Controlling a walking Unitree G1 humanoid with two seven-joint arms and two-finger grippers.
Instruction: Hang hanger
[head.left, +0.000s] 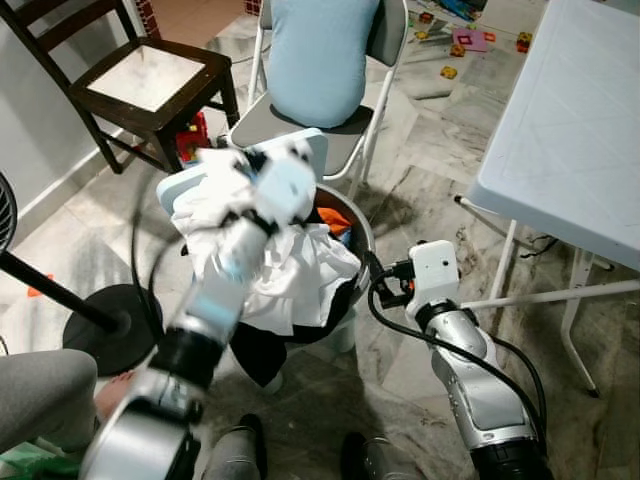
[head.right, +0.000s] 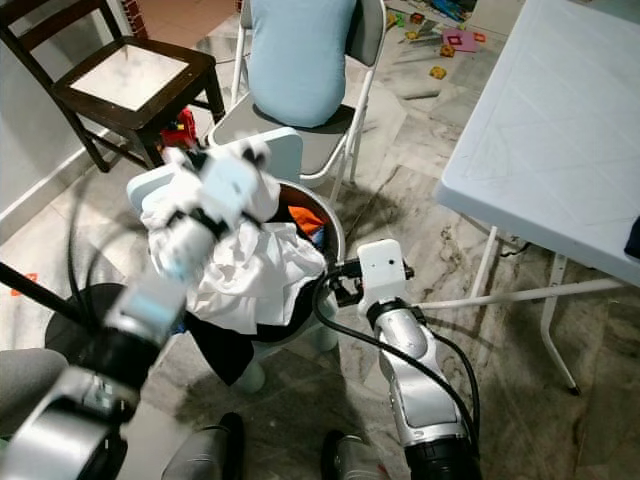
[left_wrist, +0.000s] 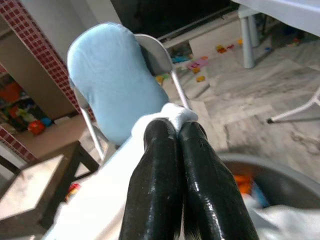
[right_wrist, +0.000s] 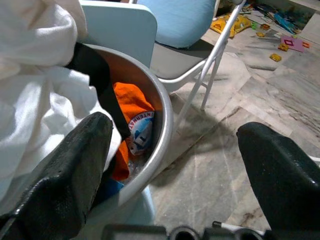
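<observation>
Above the laundry basin (head.left: 352, 215), the left pincer (left_wrist: 176, 131) is pressed together on a fold of white cloth (head.left: 300, 275), while the right pincer (right_wrist: 170, 165), spread wide, waits just beside the basin's rim; no hanger can be made out.

Basin (head.left: 355, 225) at frame centre, cloth (head.left: 300, 275) heaped in it and spilling over its near rim. Folding chair (head.left: 375, 90) just behind it, cushion (head.left: 320, 55) on the seat. Wooden chair (head.left: 140, 80) upper left. Table (head.left: 570, 130) right. Fan base (head.left: 115, 325) lower left. Toys (head.left: 465, 40) on the floor, top.
</observation>
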